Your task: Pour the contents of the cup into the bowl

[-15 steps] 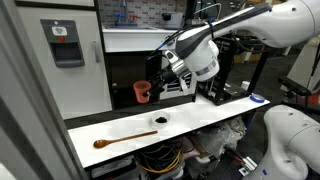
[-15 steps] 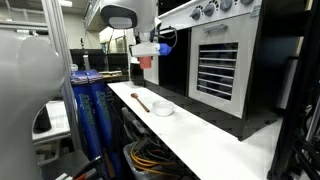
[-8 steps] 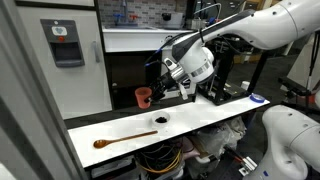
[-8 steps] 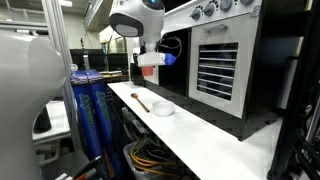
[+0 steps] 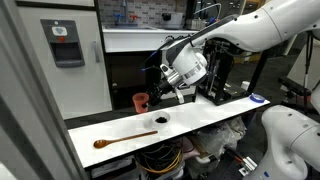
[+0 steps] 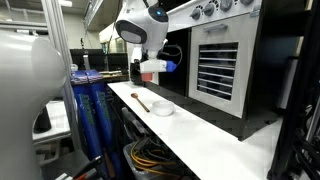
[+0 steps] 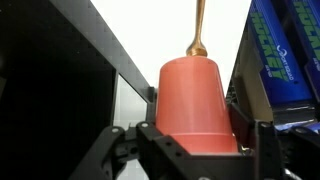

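My gripper (image 5: 152, 98) is shut on the red cup (image 5: 141, 101), holding it in the air above the white counter (image 5: 210, 118). The cup also shows in an exterior view (image 6: 150, 69) and fills the wrist view (image 7: 196, 105) between my two fingers. The small white bowl (image 5: 161, 121) sits on the counter below and a little to the side of the cup; it also shows in an exterior view (image 6: 162, 108). The bowl is not in the wrist view.
A long brown wooden spoon (image 5: 122, 138) lies on the counter beside the bowl; it shows in the wrist view (image 7: 198, 28) beyond the cup. An oven front (image 6: 224, 70) stands along the counter. Blue boxes (image 6: 92, 112) sit by the counter's end.
The arm has moved down and toward the bowl with the cup held in it. The bowl and spoon have not moved.
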### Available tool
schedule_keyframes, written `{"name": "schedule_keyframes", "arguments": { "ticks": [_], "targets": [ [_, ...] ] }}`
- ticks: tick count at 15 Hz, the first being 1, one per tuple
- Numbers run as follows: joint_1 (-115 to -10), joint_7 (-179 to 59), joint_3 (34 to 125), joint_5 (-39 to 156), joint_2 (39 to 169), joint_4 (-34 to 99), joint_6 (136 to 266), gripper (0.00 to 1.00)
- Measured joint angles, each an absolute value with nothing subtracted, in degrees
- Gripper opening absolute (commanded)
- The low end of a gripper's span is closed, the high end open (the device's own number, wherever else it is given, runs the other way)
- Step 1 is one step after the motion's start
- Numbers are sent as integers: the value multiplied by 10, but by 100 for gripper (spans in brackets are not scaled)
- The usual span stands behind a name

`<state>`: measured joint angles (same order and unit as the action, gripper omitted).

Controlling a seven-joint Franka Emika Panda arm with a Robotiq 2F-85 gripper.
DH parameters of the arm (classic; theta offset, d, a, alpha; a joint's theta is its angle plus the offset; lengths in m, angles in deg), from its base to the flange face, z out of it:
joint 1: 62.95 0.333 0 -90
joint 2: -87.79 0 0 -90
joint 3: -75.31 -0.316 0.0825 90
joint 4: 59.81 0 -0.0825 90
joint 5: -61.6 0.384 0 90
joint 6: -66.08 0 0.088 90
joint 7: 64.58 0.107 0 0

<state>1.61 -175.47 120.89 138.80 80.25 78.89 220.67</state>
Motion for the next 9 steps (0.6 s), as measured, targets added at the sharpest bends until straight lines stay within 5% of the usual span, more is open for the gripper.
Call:
{"name": "schedule_keyframes", "arguments": {
  "ticks": [3,4,9],
  "targets": [
    [17,-1767,1211,1410,832,776,2195,47],
    [17,-1769,1212,1416,841,773,2191,72],
    [17,-1770,1212,1419,863,766,2187,72]
  ]
}}
